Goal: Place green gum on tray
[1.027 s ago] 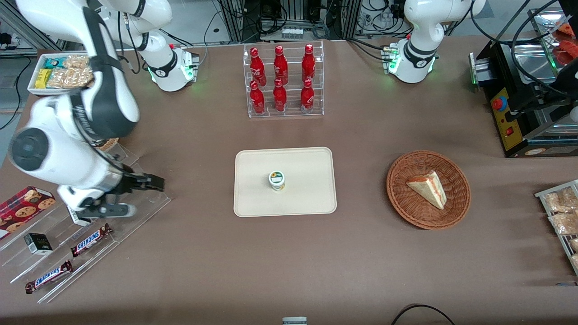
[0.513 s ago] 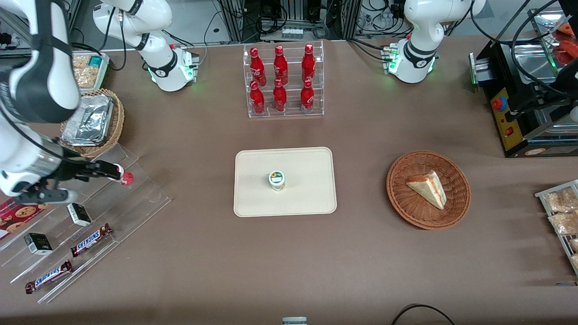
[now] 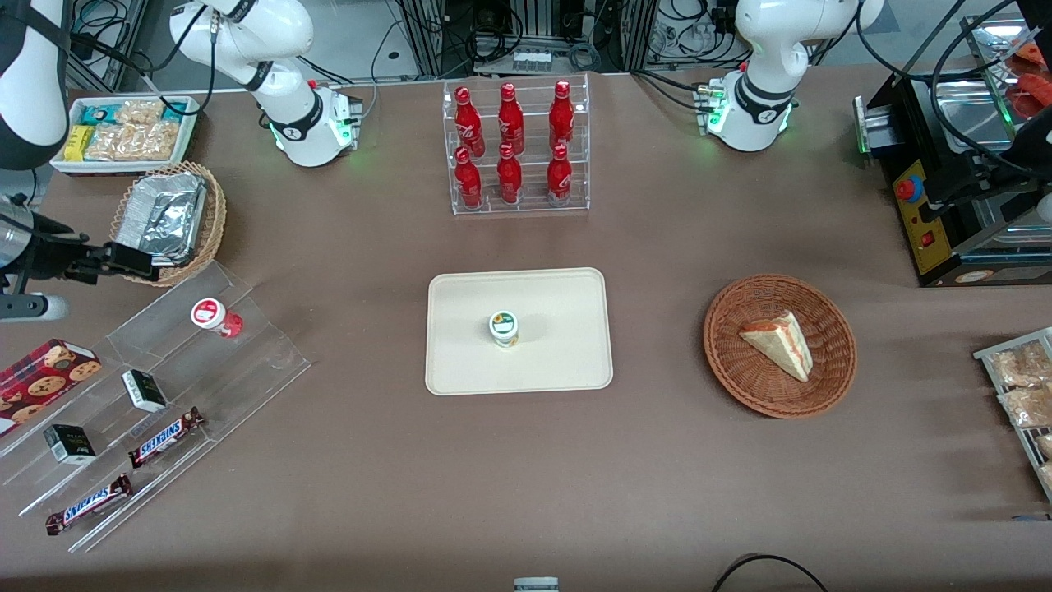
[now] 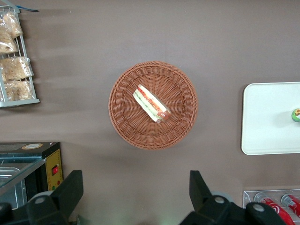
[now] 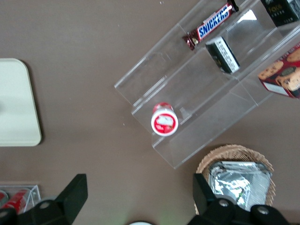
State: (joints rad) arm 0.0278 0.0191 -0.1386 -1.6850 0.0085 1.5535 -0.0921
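The green gum point(image 3: 503, 327), a small white canister with a green-rimmed lid, stands upright near the middle of the cream tray point(image 3: 559, 353). The left wrist view also catches the tray point(image 4: 267, 117), with the gum point(image 4: 296, 114) at that picture's edge. My gripper point(image 3: 92, 284) hovers at the working arm's end of the table, above the clear stepped stand and well apart from the tray. It is open, fingers spread wide with nothing between them point(image 5: 139, 197). In the right wrist view only one end of the tray point(image 5: 16, 103) shows; the gum is out of that view.
A red-and-white canister point(image 3: 209, 315) sits on the clear acrylic stand point(image 3: 246, 362) with Snickers bars point(image 3: 164, 437) and small boxes. A wicker basket of foil point(image 3: 168, 220) and a white snack bin point(image 3: 123, 136) lie nearby. A bottle rack point(image 3: 516, 148) and sandwich basket point(image 3: 779, 345) flank the tray.
My arm has drawn back toward the working arm's end of the table, uncovering the red-and-white canister, the foil basket and the snack bin. The green gum has stayed put on the tray.
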